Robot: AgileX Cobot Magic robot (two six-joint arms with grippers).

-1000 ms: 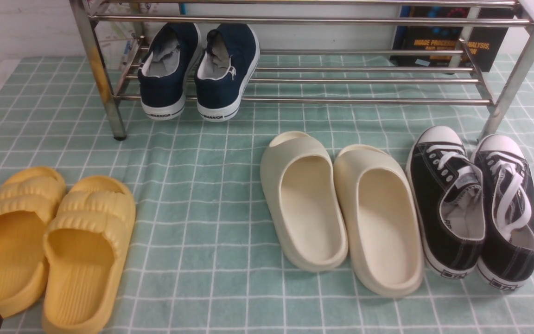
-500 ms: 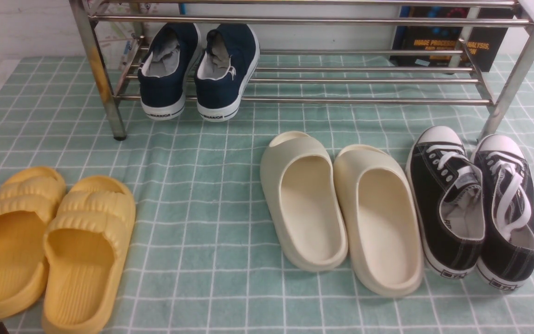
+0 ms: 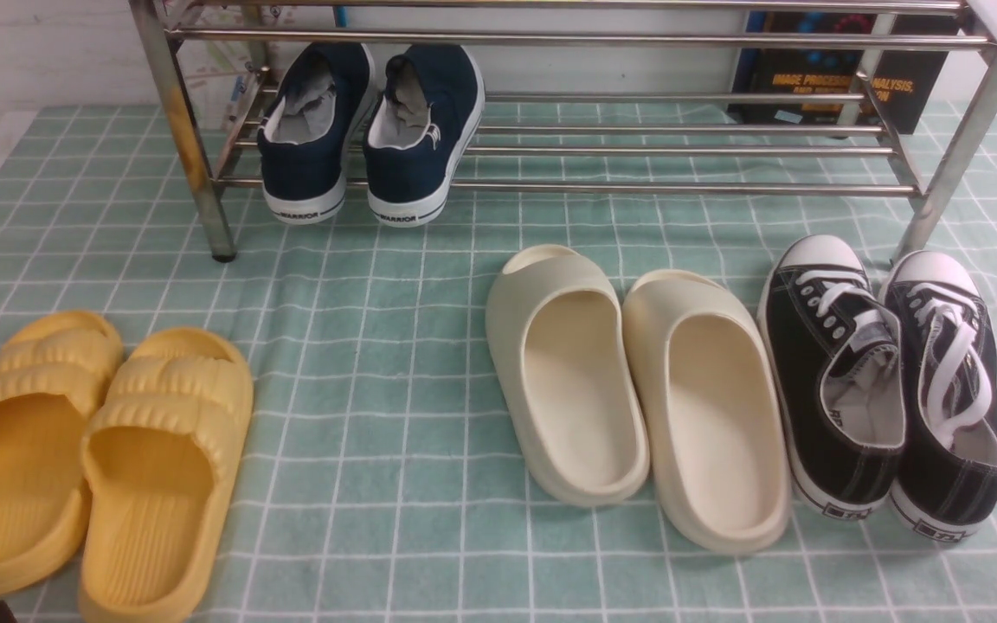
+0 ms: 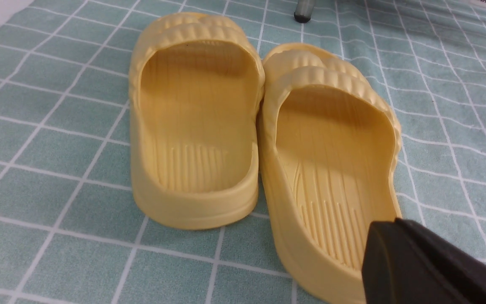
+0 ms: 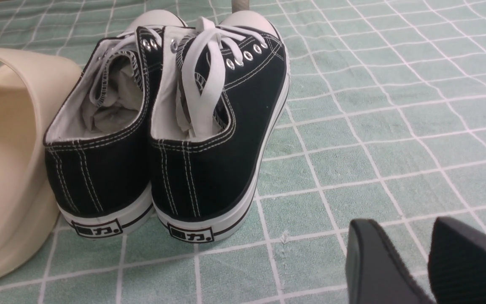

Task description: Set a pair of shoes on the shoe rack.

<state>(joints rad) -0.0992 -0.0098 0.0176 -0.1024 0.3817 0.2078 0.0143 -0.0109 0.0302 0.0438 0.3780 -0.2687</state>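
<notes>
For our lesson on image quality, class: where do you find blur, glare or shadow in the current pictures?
Front view: bright glints along the steel rack; soft shading inside the cream clogs. Left wrist view: shadow inside the yellow slippers. Right wrist view: gripper fingers blurred, black sneakers sharper.

White wall [image 3: 620,69] behind; green cloth [image 3: 360,346] with white grid; dark book [image 3: 845,82] near wall.

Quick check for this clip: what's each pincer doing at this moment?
Left pincer: closed, holding nothing.
Right pincer: open, with a gap between its fingers and nothing in it.
</notes>
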